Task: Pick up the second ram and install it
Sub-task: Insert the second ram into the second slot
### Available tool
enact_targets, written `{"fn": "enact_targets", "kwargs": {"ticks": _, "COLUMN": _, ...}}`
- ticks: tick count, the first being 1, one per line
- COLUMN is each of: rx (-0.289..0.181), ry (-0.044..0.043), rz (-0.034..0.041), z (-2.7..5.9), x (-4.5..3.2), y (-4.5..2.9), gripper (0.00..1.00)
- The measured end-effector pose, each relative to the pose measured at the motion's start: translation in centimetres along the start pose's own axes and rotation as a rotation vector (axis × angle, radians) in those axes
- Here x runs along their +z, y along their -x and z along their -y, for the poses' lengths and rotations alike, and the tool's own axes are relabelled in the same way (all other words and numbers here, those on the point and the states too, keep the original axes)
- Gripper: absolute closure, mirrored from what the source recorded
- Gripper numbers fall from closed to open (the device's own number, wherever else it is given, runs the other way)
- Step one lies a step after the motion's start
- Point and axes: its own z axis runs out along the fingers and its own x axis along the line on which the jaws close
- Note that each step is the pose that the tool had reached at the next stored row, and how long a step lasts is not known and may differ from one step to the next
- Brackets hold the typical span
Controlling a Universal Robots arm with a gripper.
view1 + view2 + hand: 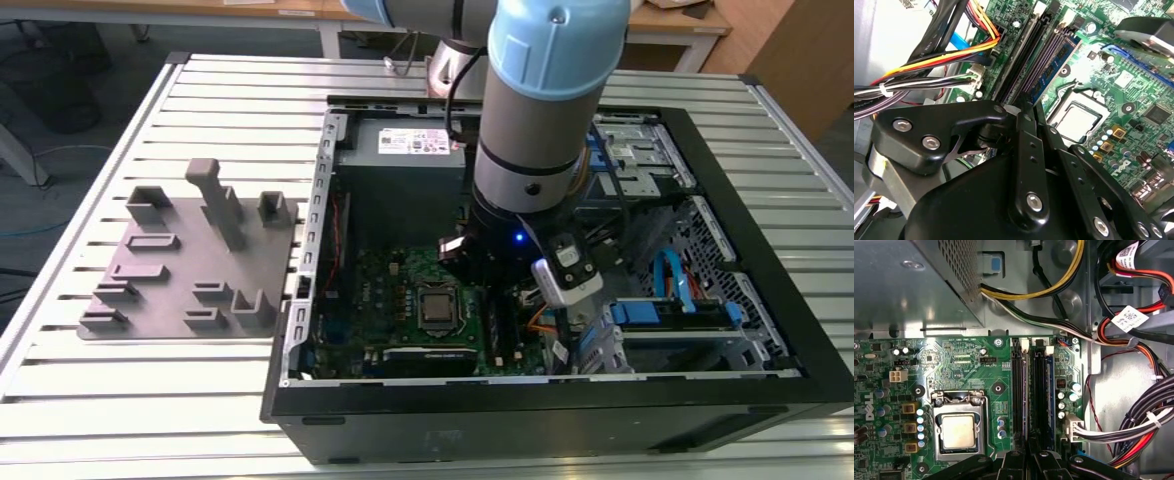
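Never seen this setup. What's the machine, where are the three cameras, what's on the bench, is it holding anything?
It is a single robot arm reaching down into an open computer case on a slatted metal table. The exterior view looks from off the arm. Both wrist views ride on the arm and look down past the gripper at the motherboard, its processor socket and the memory slots. A grey holder block lies beside the case, toward the exterior view's left. The gripper hovers at the slots; whether it grips a memory stick, I cannot tell.

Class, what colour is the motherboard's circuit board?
Green, clearest in the first wrist view: motherboard.
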Motion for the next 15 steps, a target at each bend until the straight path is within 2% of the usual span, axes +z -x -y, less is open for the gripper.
{"fn": "enact_targets", "kwargs": {"ticks": 15, "rx": -0.014, "ry": 0.0002, "rz": 0.0002, "z": -0.25, "x": 0.35, "y": -0.03, "gripper": 0.86}}
